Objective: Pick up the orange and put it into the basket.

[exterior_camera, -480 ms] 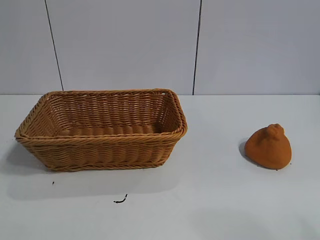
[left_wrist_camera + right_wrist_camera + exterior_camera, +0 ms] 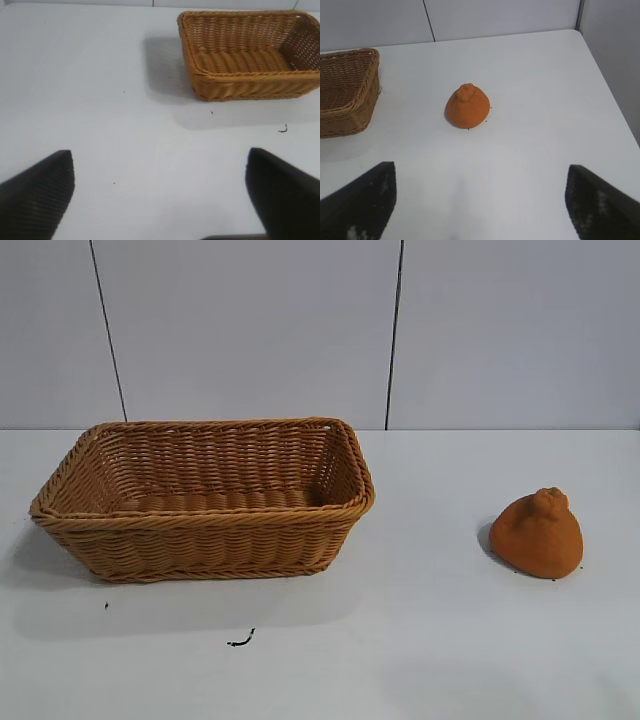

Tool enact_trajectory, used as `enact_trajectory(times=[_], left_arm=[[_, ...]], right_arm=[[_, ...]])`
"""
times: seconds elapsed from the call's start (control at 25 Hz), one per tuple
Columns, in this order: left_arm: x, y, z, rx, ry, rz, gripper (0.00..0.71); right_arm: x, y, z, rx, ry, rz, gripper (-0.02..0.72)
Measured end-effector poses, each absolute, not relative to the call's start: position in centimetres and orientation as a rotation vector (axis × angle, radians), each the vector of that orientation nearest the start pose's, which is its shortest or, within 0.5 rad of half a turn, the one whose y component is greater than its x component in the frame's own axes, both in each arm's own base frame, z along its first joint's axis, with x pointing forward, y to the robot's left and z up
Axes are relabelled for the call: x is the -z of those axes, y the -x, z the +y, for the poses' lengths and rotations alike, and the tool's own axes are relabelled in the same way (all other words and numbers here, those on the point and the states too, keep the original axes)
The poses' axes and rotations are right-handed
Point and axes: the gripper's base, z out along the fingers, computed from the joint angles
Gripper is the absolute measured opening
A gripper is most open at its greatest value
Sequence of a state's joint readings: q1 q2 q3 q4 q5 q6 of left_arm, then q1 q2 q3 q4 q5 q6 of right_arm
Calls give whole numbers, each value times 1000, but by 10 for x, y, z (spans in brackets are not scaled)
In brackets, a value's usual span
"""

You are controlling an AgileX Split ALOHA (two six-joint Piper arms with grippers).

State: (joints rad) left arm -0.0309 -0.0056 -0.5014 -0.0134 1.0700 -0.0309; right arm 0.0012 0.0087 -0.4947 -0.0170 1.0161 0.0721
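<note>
On the white bench (image 2: 420, 640) nothing of the task has yet been carried out: the orange (image 2: 537, 533) sits on its flat underside, knobby top upward, towards the right arm's side, well apart from the basket (image 2: 205, 498), which stands on the left half with nothing visible inside it. Neither arm appears in the exterior view. From its wrist view, the right gripper (image 2: 480, 205) hangs above bare bench short of the orange (image 2: 466, 107), its two dark fingers spread wide and holding nothing; the left gripper (image 2: 160, 195) likewise stands spread and unloaded, some way off from the basket (image 2: 250, 55). Remaining, in my judgement: the whole sequence of approach, grasp, carry and release into the basket, most naturally by the right arm. No brand, label or legible writing is found anywhere; a small dark squiggle (image 2: 241, 640) on the bench before the basket is a mark, not text.
</note>
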Motion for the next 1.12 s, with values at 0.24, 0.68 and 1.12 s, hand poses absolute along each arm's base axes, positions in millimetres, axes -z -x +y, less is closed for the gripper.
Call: enact_trajectory(times=[0.24,0.68,1.12], left_arm=[[-277,6,-1,55,-1,2047,666],[-277,6,-1,55,-1,2047,666],[-277,6,-1,55,-1,2047,666]], right_arm=[[-308,-28,-1,-19,-74,2123,631],[-360,-159,1,-50,-89,2410,631],[-320,-310,4,-76,-72,2712,631]])
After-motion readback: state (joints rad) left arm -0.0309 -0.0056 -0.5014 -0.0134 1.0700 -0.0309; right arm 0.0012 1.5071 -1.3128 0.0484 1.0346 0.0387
